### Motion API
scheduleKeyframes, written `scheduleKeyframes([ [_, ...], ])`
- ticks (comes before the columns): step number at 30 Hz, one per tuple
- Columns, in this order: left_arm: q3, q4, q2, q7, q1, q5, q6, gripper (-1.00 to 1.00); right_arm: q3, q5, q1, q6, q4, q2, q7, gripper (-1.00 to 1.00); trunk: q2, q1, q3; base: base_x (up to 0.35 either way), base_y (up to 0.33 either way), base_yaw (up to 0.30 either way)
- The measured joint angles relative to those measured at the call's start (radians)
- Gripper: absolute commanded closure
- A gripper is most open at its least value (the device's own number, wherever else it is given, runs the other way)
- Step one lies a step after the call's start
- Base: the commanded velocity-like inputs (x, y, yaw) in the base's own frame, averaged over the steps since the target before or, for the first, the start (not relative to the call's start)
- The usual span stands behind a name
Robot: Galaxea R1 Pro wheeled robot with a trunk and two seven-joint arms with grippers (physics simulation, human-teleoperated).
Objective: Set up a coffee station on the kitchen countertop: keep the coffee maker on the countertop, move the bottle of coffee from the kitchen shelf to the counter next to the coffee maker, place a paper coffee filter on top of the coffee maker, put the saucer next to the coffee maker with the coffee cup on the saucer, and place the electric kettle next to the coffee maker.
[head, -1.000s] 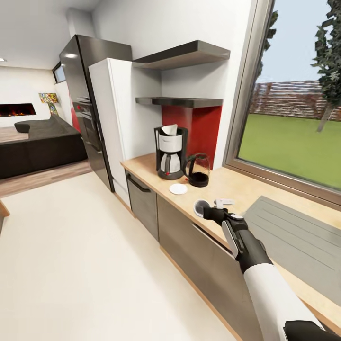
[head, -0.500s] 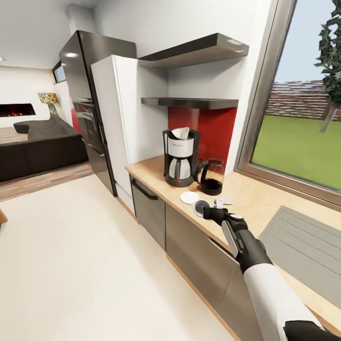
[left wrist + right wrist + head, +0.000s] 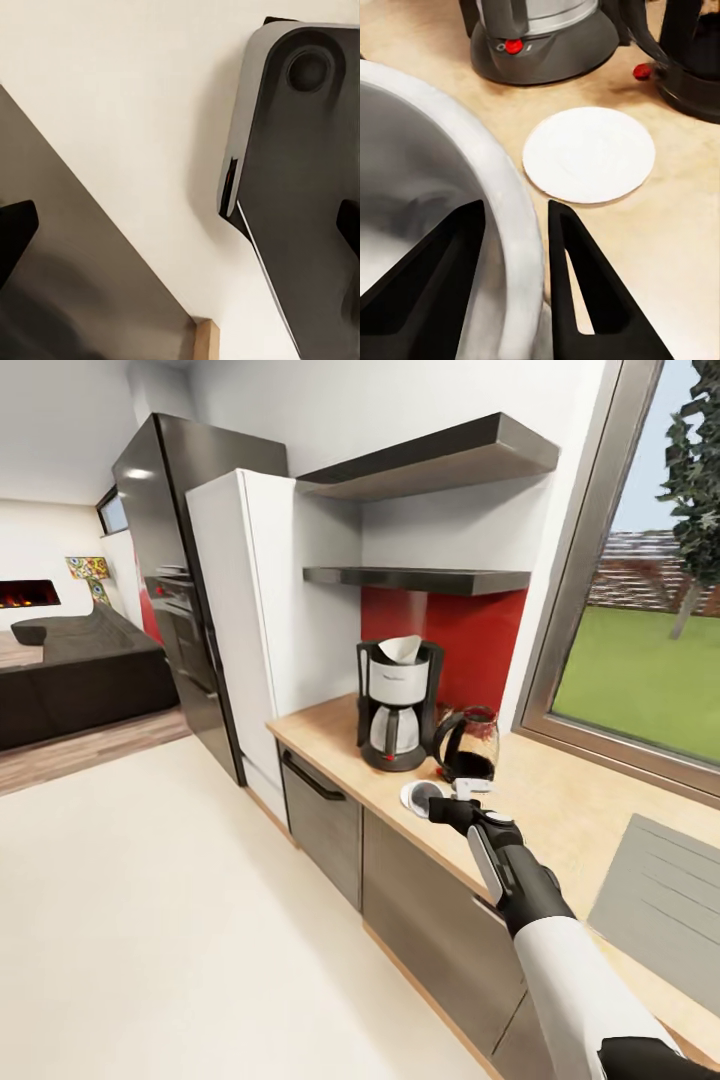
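The right gripper was closed on the rim of the cup, one finger inside the bowl and one outside, as the right wrist view showed with the cup wall pinched between the two black fingers. It held the cup above the counter edge, just over the near side of the saucer.

In the right wrist view the saucer lay flat and bare on the wood, at about 1 o'clock from the cup. The maker stood beyond it at 12 o'clock, and the kettle at 2 o'clock.

In the head view the maker stood on the counter against the red backsplash, with a white filter sitting in its top. The kettle stood just beside it, at its 3 o'clock. The saucer lay in front of the gap between them.

Two dark shelves hung above. A white cabinet and a dark fridge stood at 9 o'clock from the maker.

The left wrist view showed pale floor, a grey panel and part of the robot's own body. The left gripper's fingertips sat at opposite edges of that view, spread wide with nothing between them.
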Motion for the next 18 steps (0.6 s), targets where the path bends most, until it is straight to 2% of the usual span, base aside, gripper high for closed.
scheduleKeyframes([
  [10, 0.0, 0.0, -0.001, 0.0, 0.0, 0.0, 0.0, -1.0, 0.0, 0.0, 0.0, 0.0, 0.0, 0.0, 0.0, 1.0, 0.0, 0.0, 0.0, 0.283, 0.232, -0.013],
  [18, -0.001, 0.0, -0.001, 0.0, 0.0, 0.0, 0.0, -1.0, 0.0, 0.0, 0.0, 0.0, 0.0, 0.0, 0.0, 1.0, 0.0, 0.0, 0.0, 0.283, 0.23, -0.227],
])
